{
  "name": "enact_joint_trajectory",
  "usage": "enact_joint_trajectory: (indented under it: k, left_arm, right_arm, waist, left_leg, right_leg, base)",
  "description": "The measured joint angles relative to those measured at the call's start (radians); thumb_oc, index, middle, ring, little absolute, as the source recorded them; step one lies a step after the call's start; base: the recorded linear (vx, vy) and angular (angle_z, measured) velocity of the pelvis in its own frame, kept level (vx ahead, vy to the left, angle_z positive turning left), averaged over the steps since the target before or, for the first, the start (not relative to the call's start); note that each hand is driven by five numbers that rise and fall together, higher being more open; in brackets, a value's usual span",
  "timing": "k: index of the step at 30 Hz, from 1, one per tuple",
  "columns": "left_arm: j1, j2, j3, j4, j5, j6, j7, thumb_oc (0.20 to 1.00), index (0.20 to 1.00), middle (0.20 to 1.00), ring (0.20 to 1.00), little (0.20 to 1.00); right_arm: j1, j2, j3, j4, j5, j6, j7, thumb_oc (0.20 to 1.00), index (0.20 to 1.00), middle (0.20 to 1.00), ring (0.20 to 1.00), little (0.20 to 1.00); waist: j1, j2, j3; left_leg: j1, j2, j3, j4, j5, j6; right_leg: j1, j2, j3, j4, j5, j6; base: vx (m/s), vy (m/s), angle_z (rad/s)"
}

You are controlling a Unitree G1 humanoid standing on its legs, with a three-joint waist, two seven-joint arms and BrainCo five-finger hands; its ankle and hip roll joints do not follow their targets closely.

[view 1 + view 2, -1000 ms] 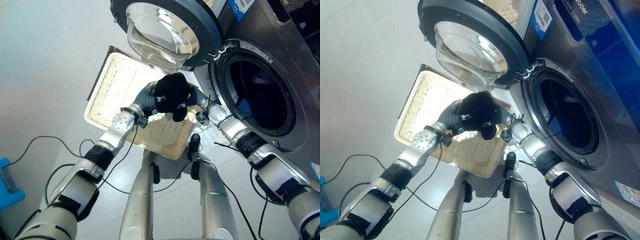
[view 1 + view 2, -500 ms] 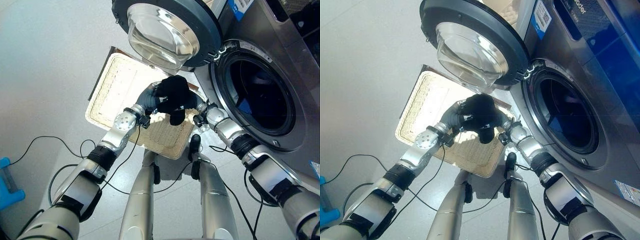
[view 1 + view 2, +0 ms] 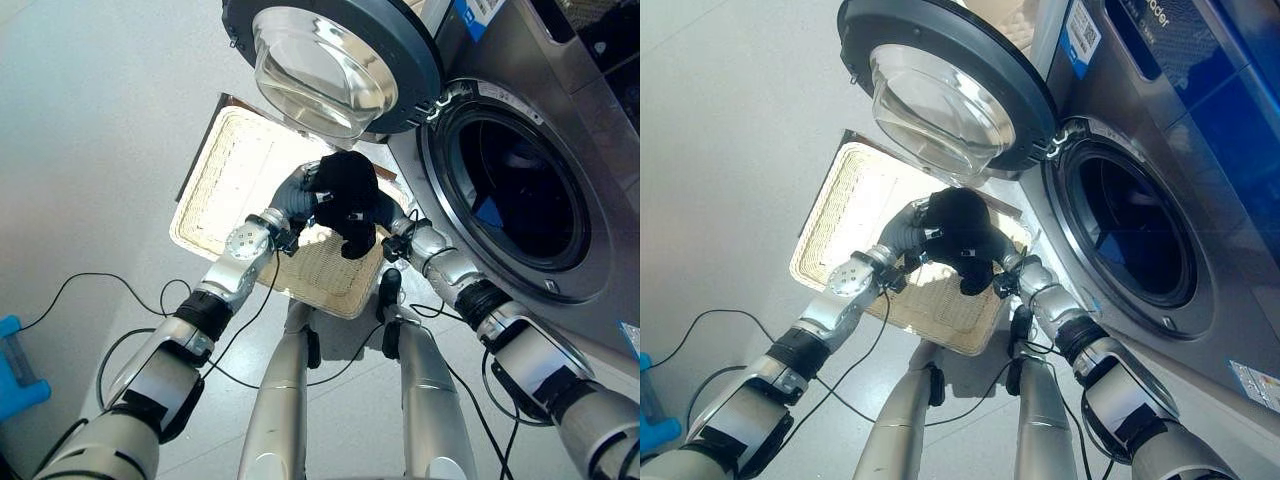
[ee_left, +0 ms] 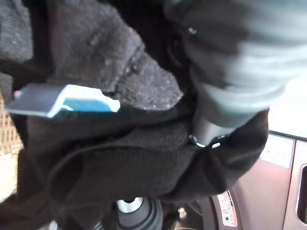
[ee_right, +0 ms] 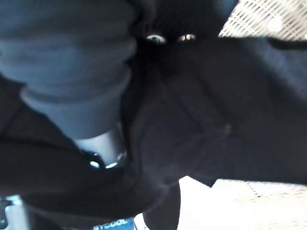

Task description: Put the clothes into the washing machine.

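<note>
Washing machine (image 3: 560,150) stands at the robot's right with its round door (image 3: 335,60) swung open over the far end of a wicker basket (image 3: 235,175) on the floor, and the drum mouth (image 3: 520,190) gapes dark and unobstructed. Between basket and drum, a black garment (image 3: 350,200) is bunched up and held above the basket's right end, a loose tail hanging down so its long axis runs roughly vertical. Left hand (image 3: 300,192) and right hand (image 3: 393,218) flank it; the wrist views suggest fingers buried in the cloth, though whether they are curled or spread I cannot tell. Swinging rightward, the bundle should travel high enough that the dangling tail clears the door seal, going in tail-first or gathered.
</note>
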Motion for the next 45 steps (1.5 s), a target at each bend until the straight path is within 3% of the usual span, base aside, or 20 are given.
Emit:
enact_joint_trajectory:
  k: [4, 5, 6, 7, 8, 15, 21, 29, 33, 38, 45]
  left_arm:
    - [-0.018, 0.0, 0.0, 0.0, 0.0, 0.0, 0.0, 0.2, 0.2, 0.2, 0.2, 0.2]
    - [-0.038, 0.0, 0.0, 0.0, 0.001, 0.0, 0.0, 0.2, 0.2, 0.2, 0.2, 0.2]
    - [-0.041, 0.0, 0.0, 0.001, 0.001, 0.0, 0.0, 0.241, 0.241, 0.241, 0.241, 0.241]
    - [-0.043, -0.001, 0.0, 0.002, 0.002, 0.0, 0.0, 0.529, 0.529, 0.529, 0.529, 0.529]
    - [-0.047, -0.006, -0.003, 0.003, 0.002, -0.001, 0.0, 1.0, 1.0, 1.0, 1.0, 1.0]
    - [-0.058, -0.056, -0.03, 0.002, 0.024, -0.003, -0.019, 1.0, 1.0, 1.0, 1.0, 1.0]
    - [-0.051, -0.062, -0.112, -0.008, 0.062, -0.025, -0.019, 1.0, 1.0, 1.0, 1.0, 1.0]
    - [0.001, -0.063, -0.173, -0.02, 0.061, -0.035, 0.004, 1.0, 1.0, 1.0, 1.0, 1.0]
    - [0.007, -0.066, -0.174, -0.02, 0.059, -0.035, 0.019, 1.0, 1.0, 1.0, 1.0, 1.0]
    - [0.004, -0.084, -0.174, -0.02, 0.049, -0.038, 0.036, 1.0, 1.0, 1.0, 1.0, 1.0]
    - [-0.005, -0.066, -0.192, -0.043, 0.009, -0.038, 0.043, 1.0, 1.0, 1.0, 1.0, 1.0]
  right_arm:
    - [0.008, 0.011, -0.016, -0.001, 0.02, -0.029, -0.02, 0.2, 0.2, 0.2, 0.2, 0.2]
    - [0.015, 0.025, -0.021, -0.001, 0.048, -0.067, -0.046, 0.2, 0.2, 0.2, 0.2, 0.2]
    - [0.015, 0.026, -0.022, -0.001, 0.049, -0.07, -0.05, 0.2, 0.2, 0.2, 0.2, 0.2]
    - [0.018, 0.026, -0.026, -0.003, 0.053, -0.078, -0.058, 0.2, 0.2, 0.2, 0.2, 0.2]
    - [0.032, 0.029, -0.04, -0.008, 0.073, -0.095, -0.064, 0.2, 0.2, 0.2, 0.2, 0.2]
    - [0.099, 0.116, -0.137, 0.025, 0.24, -0.217, -0.174, 0.2, 0.2, 0.2, 0.2, 0.2]
    - [0.125, 0.157, -0.238, 0.072, 0.364, -0.33, -0.2, 0.2, 0.2, 0.2, 0.2, 0.2]
    - [0.119, 0.172, -0.415, 0.115, 0.702, -0.426, -0.121, 0.2, 0.2, 0.2, 0.2, 0.2]
    - [0.09, 0.162, -0.47, 0.143, 0.806, -0.448, -0.099, 0.2, 0.2, 0.2, 0.2, 0.2]
    - [0.01, 0.115, -0.55, 0.219, 1.001, -0.464, -0.067, 0.2, 0.2, 0.2, 0.2, 0.2]
    - [-0.096, 0.012, -0.606, 0.328, 1.131, -0.471, -0.054, 0.2, 0.2, 0.2, 0.2, 0.2]
  waist:
    - [0.0, 0.0, 0.0]
    - [0.0, 0.0, 0.0]
    - [0.0, 0.0, 0.0]
    - [-0.005, 0.0, 0.0]
    - [-0.003, 0.0, 0.0]
    - [-0.006, 0.001, 0.0]
    - [-0.005, 0.002, 0.001]
    - [-0.03, 0.025, 0.009]
    - [-0.031, 0.033, 0.01]
    - [-0.03, 0.084, 0.009]
    - [-0.027, 0.089, 0.008]
  left_leg:
    - [0.0, 0.0, 0.002, 0.0, 0.0, 0.0]
    - [0.0, 0.0, 0.009, -0.001, 0.0, -0.001]
    - [0.0, 0.0, 0.009, -0.001, 0.0, 0.0]
    - [0.0, 0.0, 0.01, -0.001, 0.0, -0.001]
    - [0.0, 0.0, 0.013, -0.001, -0.001, -0.001]
    - [0.0, 0.001, 0.028, -0.005, -0.003, -0.002]
    - [0.003, 0.008, 0.066, -0.009, -0.01, 0.003]
    - [0.047, 0.004, 0.101, -0.03, -0.015, 0.008]
    - [0.067, 0.004, 0.119, -0.041, -0.013, 0.01]
    - [0.072, 0.003, 0.119, -0.046, -0.012, 0.01]
    - [0.068, -0.001, 0.108, -0.046, -0.009, 0.015]
  right_leg:
    - [-0.001, 0.0, 0.001, 0.0, 0.0, 0.0]
    - [-0.005, 0.001, 0.008, 0.0, 0.0, 0.0]
    - [-0.005, 0.0, 0.008, 0.0, 0.0, 0.0]
    - [-0.005, 0.001, 0.009, 0.0, 0.0, 0.0]
    - [-0.007, 0.001, 0.012, 0.0, 0.0, 0.0]
    - [-0.016, 0.005, 0.027, -0.003, 0.0, 0.0]
    - [-0.026, 0.018, 0.065, -0.026, 0.014, 0.004]
    - [-0.01, 0.021, 0.105, -0.034, 0.021, 0.011]
    - [-0.005, 0.023, 0.118, -0.031, 0.022, 0.011]
    - [0.0, 0.023, 0.119, -0.031, 0.022, 0.012]
    - [-0.001, 0.018, 0.112, -0.031, 0.021, 0.014]
  base:
    - [0.0, 0.0, -0.01]
    - [0.0, 0.025, -0.04]
    - [0.0, 0.033, -0.05]
    - [0.0, 0.037, -0.03]
    - [0.0, 0.016, -0.05]
    - [0.0, 0.037, -0.05]
    - [0.0, 0.087, -0.17]
    - [0.01, 0.093, -0.12]
    - [0.01, 0.051, -0.07]
    - [0.0, 0.007, -0.01]
    - [0.0, -0.008, 0.03]
